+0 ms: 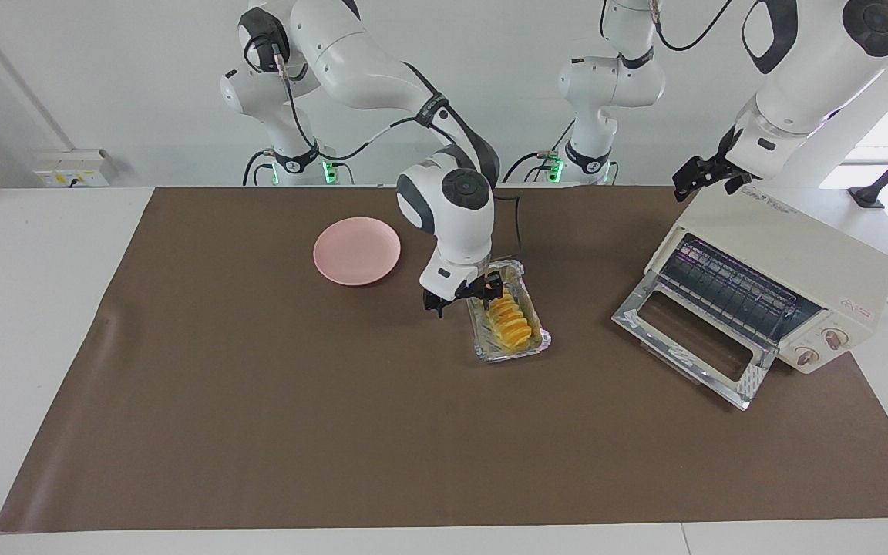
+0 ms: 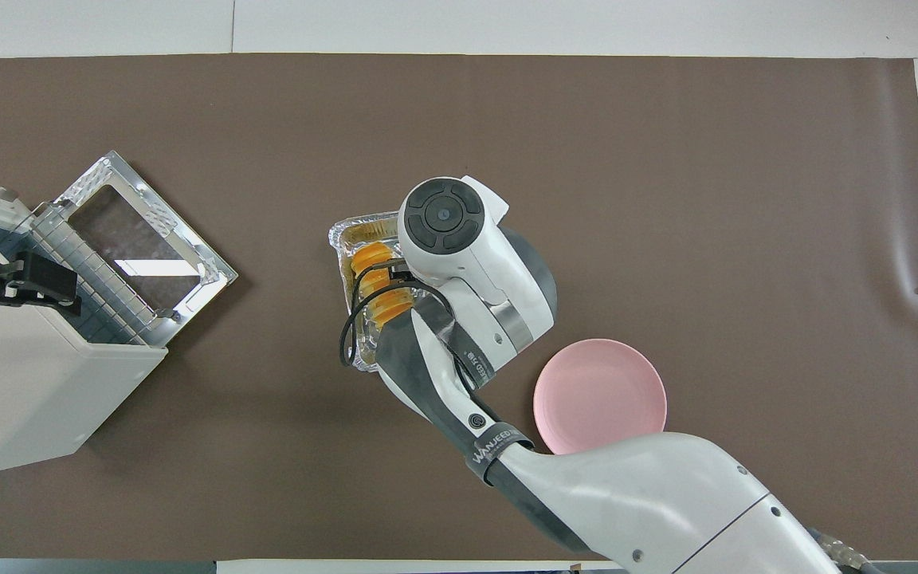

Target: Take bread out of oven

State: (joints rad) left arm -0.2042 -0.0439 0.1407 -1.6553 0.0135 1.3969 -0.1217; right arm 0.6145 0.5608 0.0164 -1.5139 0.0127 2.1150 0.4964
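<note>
The bread point(image 1: 512, 322), a golden ridged loaf, lies in a silver foil tray point(image 1: 513, 356) on the brown mat, outside the oven point(image 1: 791, 258). The cream oven stands at the left arm's end with its glass door point(image 1: 687, 333) dropped open and its wire rack bare. My right gripper point(image 1: 465, 301) hangs open, low over the middle of the tray, with one finger over the bread and the other just outside the tray's rim. In the overhead view the right arm covers most of the tray point(image 2: 345, 233), and only part of the bread point(image 2: 373, 263) shows. My left gripper point(image 1: 702, 179) is open above the oven's top, holding nothing.
A round pink plate point(image 1: 357, 250) lies on the mat toward the right arm's end, nearer the robots than the tray. The oven's open door juts out over the mat toward the tray.
</note>
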